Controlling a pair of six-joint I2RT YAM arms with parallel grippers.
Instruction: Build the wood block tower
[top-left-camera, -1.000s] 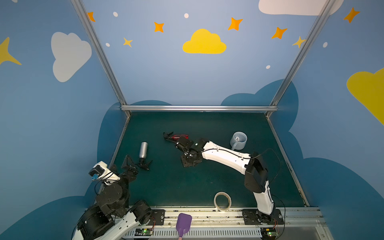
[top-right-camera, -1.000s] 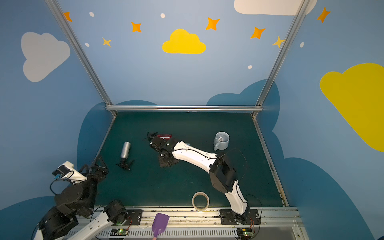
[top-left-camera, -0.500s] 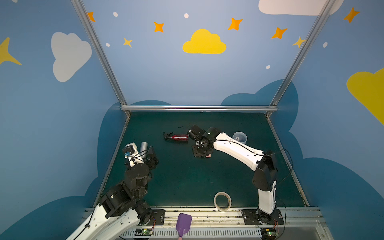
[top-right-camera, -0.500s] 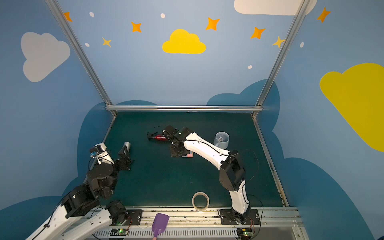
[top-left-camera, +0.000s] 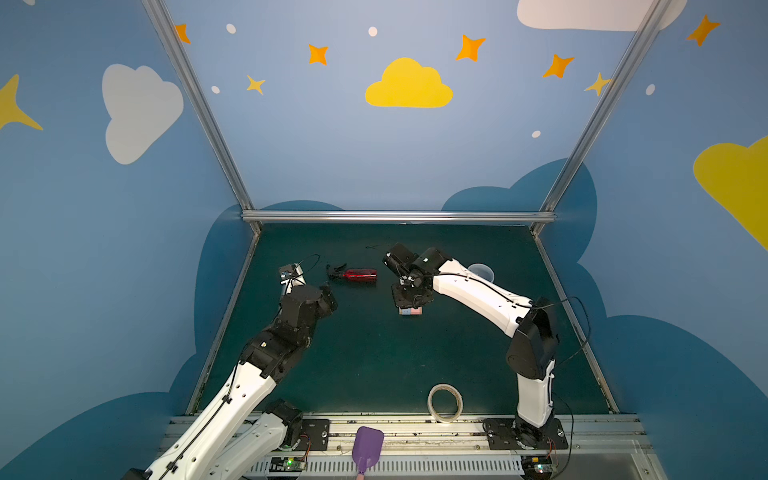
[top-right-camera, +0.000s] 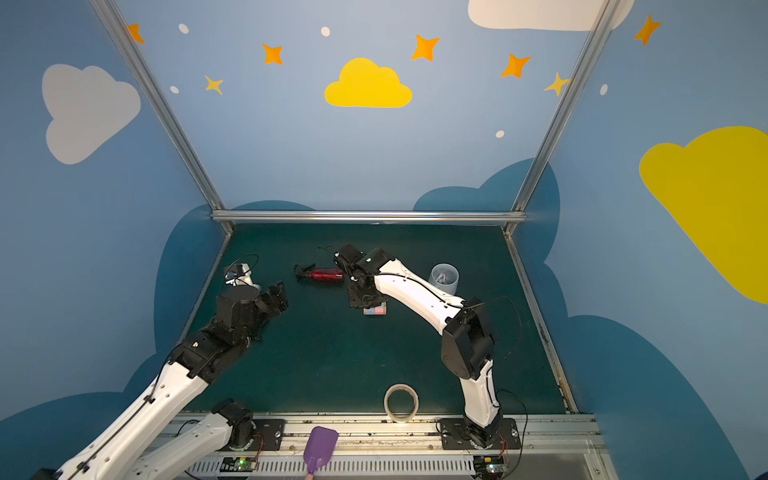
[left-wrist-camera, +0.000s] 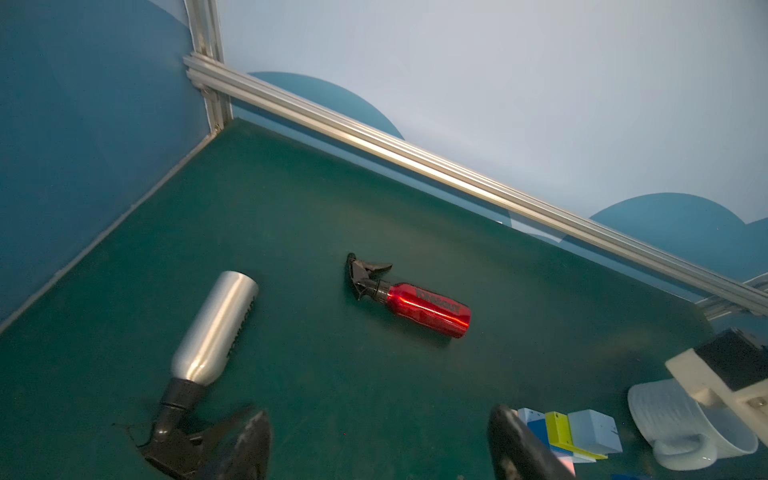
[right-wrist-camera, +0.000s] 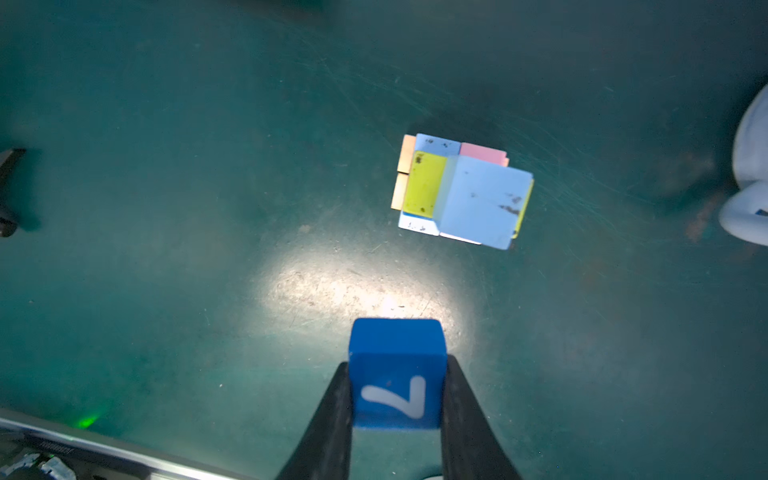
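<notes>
Holds the dark blue cube (right-wrist-camera: 395, 340) between the narrowed fingers of the right gripper (right-wrist-camera: 397, 368), with a white "7" facing the wrist camera. Has swung away from the red spray bottle (top-left-camera: 359, 275) and now hangs near the block stack (right-wrist-camera: 461, 187) at mid-mat (top-left-camera: 374, 365), apart from it. Reads as placement next, likely beside the light-blue cube (right-wrist-camera: 484, 203) on the yellow-green flat (right-wrist-camera: 424, 185).

Spreads the left gripper (left-wrist-camera: 380, 446) wide on nothing. Has reached out from the near left corner toward the silver spray bottle (left-wrist-camera: 216, 328).

Shows dark lettering along the red bottle, too blurred to read.
</notes>
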